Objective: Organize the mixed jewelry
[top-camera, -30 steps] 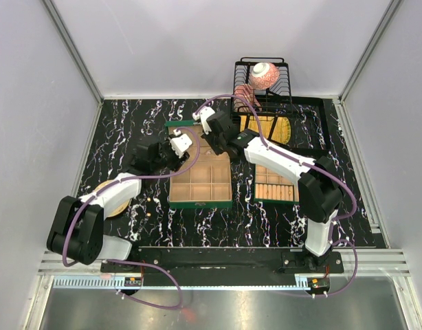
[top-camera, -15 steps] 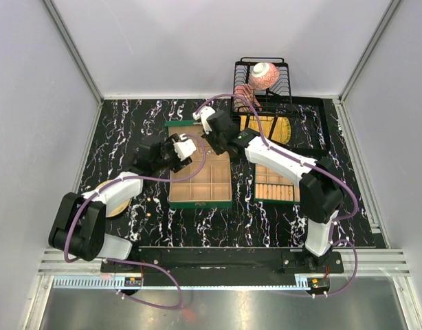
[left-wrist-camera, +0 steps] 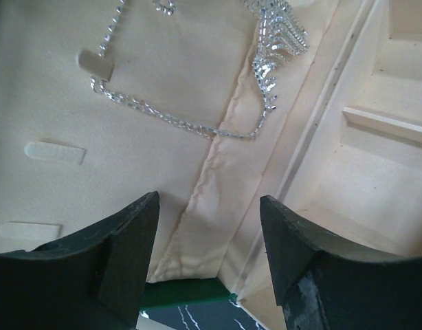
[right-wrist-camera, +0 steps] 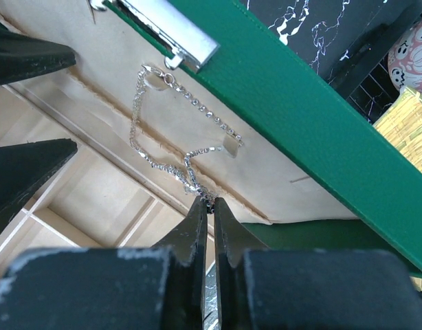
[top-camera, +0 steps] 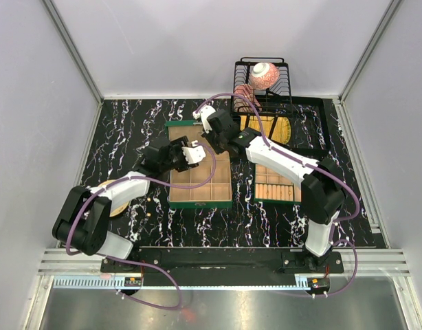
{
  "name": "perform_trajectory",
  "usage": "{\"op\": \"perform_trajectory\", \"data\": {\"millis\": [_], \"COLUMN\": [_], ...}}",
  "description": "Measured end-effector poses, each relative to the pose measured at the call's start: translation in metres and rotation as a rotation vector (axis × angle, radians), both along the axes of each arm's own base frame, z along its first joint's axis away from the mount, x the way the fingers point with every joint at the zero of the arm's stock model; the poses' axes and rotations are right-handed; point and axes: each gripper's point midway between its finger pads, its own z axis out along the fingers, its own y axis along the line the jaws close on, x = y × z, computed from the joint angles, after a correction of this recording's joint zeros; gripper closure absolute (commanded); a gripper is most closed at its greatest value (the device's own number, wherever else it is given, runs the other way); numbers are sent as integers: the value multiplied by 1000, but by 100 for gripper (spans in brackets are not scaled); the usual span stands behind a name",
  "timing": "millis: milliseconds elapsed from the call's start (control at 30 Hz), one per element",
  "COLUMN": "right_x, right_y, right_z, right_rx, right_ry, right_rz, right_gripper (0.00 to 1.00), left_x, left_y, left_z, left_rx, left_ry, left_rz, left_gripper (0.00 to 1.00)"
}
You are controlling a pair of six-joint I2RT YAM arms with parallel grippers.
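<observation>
One silver chain [right-wrist-camera: 163, 163] lies draped across the beige lining [left-wrist-camera: 60, 199]. The right gripper [right-wrist-camera: 212, 203] seems clenched on its bunched end, while the left gripper [left-wrist-camera: 209, 201] hangs released just beside it. It is likely light, limp and easily snagged, so pinch a gathered loop.

- The right gripper [right-wrist-camera: 212, 201] has its fingers pressed together, pinching the low end of a silver chain [right-wrist-camera: 203, 111].
- The chain drapes in loops over beige lining [right-wrist-camera: 101, 69], just below the box's green rim [right-wrist-camera: 293, 117].
- A silver clasp [right-wrist-camera: 175, 33] sits on the rim's inner edge.
- The left gripper [right-wrist-camera: 73, 103] is farther below the rim, jaws apart, over compartments [right-wrist-camera: 108, 206].
- Beyond the rim is a pink patterned bowl [right-wrist-camera: 414, 51].
</observation>
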Motion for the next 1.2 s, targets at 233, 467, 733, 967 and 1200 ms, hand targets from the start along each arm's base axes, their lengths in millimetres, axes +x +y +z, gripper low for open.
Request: {"op": "perform_trajectory", "data": {"millis": [233,467,733,967,1200], "right_x": [0,0,0,0,0], "right_y": [0,0,0,0,0], "right_z": [2,2,2,2,2], "right_rx": [3,3,3,3,3], "right_ry": [-3,-3,-3,-3,-3], "right_rz": [0,0,0,0,0], "right_gripper": [100,100,100,100,100], "left_x": [7,11,7,4,6], "left_y": [-1,-3,-5,-4,-5], "left_z": [5,2,-4,-11,-15], "left_rx": [36,67,90,103,115], "left_ry": [-63,-91,-108,-101,-105], "left_rz": [5,5,-6,-12,-14], "left_gripper": [34,37,39,42,47]}}
